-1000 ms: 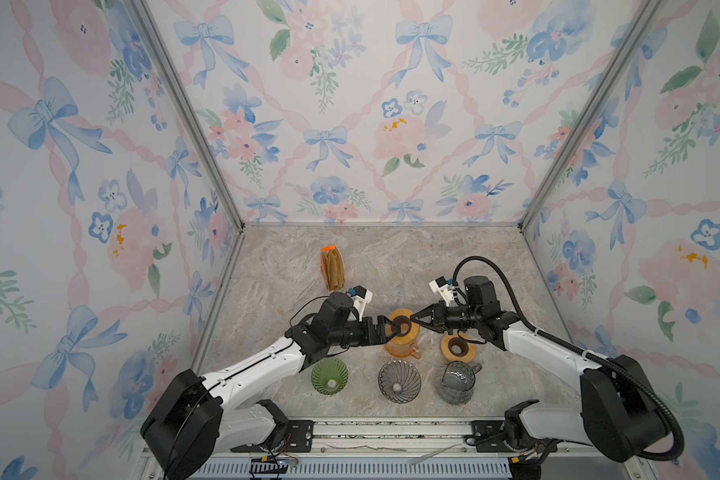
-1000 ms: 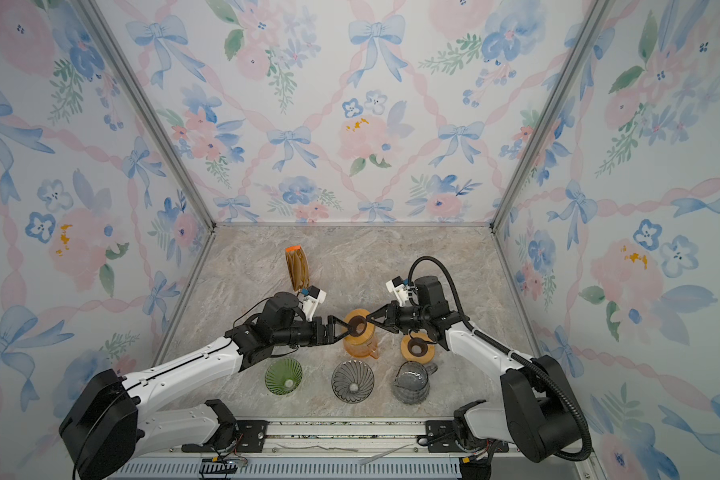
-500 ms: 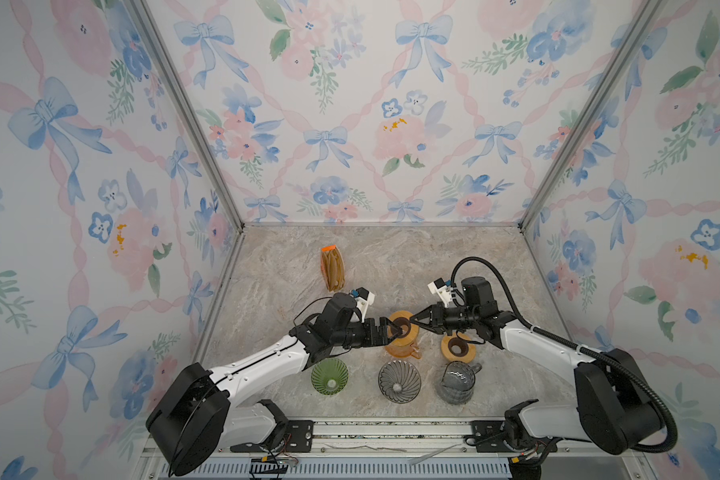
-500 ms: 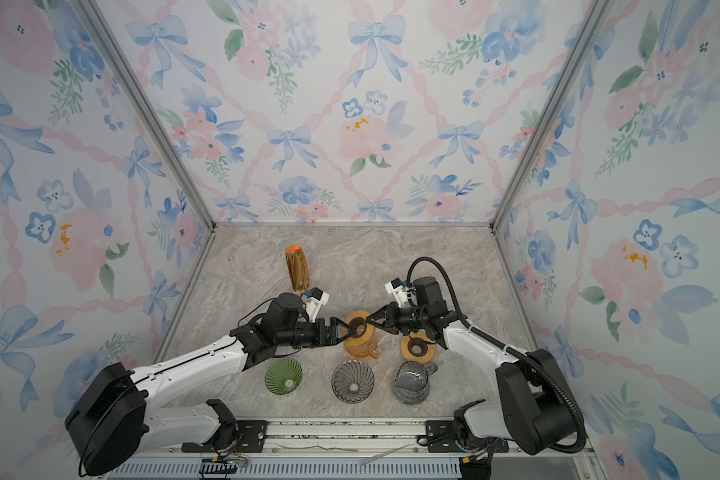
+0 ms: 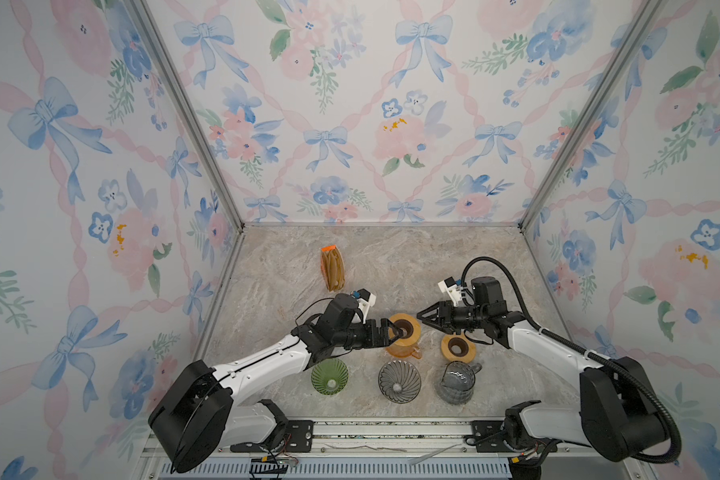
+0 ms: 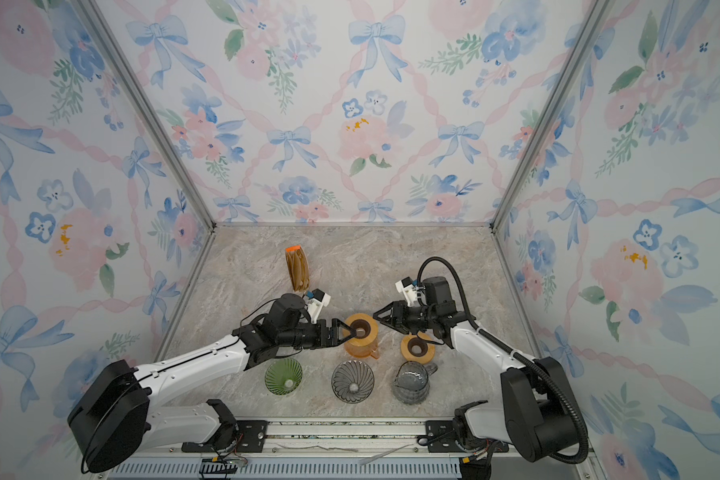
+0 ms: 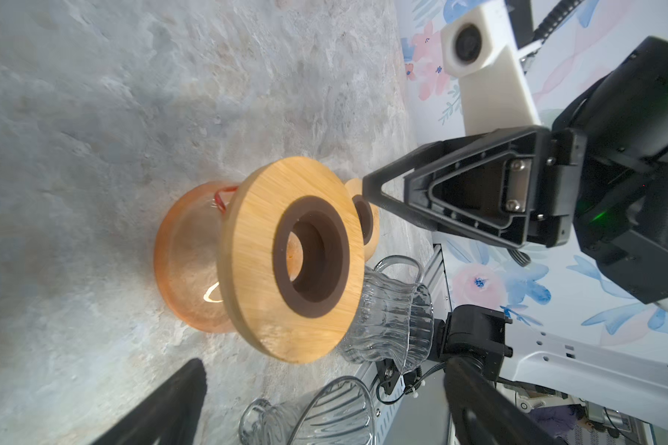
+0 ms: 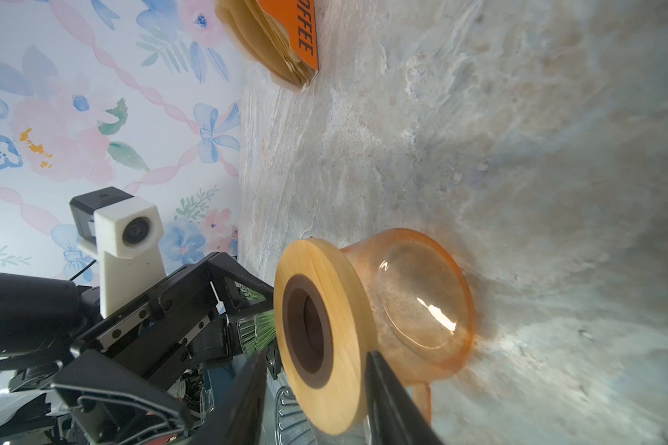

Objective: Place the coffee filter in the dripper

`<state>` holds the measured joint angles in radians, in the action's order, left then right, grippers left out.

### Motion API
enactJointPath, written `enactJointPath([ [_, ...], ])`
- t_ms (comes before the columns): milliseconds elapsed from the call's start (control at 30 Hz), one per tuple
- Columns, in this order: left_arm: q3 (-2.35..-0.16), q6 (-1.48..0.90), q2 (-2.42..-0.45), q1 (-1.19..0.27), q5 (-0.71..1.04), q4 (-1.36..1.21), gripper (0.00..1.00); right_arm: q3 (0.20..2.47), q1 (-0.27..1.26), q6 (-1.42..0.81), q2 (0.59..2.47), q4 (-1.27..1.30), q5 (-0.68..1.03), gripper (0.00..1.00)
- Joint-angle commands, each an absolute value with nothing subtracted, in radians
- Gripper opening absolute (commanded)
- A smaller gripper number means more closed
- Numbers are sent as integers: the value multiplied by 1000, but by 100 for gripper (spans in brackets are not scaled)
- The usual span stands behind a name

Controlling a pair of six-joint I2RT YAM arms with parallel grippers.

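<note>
The coffee filter pack (image 5: 332,270) (image 6: 297,270) (image 8: 274,38), brown with an orange label, stands toward the back. A green dripper (image 5: 329,376) (image 6: 283,376) and a grey ribbed dripper (image 5: 399,380) (image 6: 352,381) sit at the front. Between the arms, a wooden ring (image 5: 412,320) (image 6: 368,322) (image 7: 255,239) (image 8: 324,262) rests on an orange glass carafe (image 5: 402,349). My left gripper (image 5: 393,328) (image 6: 347,330) (image 7: 324,362) is wide open at the ring's left edge, holding nothing. My right gripper (image 5: 419,313) (image 6: 375,314) (image 8: 315,354) straddles the ring's right rim, jaws apart.
A second wooden ring (image 5: 458,348) (image 6: 417,348) lies right of the carafe, under my right wrist. A clear glass pitcher (image 5: 456,381) (image 6: 410,381) stands at the front right, beside the grey dripper. The metal rail runs along the front edge.
My right gripper's jaws have parted from their shut grip on the wooden ring's rim. Both arms have stayed almost where they were.
</note>
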<state>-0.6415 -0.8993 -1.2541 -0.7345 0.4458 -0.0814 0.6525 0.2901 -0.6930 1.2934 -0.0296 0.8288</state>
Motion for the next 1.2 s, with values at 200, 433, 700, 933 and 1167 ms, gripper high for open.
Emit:
enactJointPath([
  [200, -660, -875, -1246, -742, 428, -70, 98, 751, 296, -482, 1122, -407, 574, 55],
  [433, -716, -738, -1196, -742, 359, 71, 98, 850, 481, -428, 1025, -575, 277, 60],
  [700, -773, -640, -1151, -733, 314, 211, 98, 886, 655, -436, 975, -610, 69, 59],
  [933, -765, -617, -1127, -732, 387, 292, 94, 887, 705, -432, 982, -640, 75, 59],
  [1167, -805, -548, -1028, -733, 258, 525, 91, 869, 765, -429, 1000, -620, 92, 61],
])
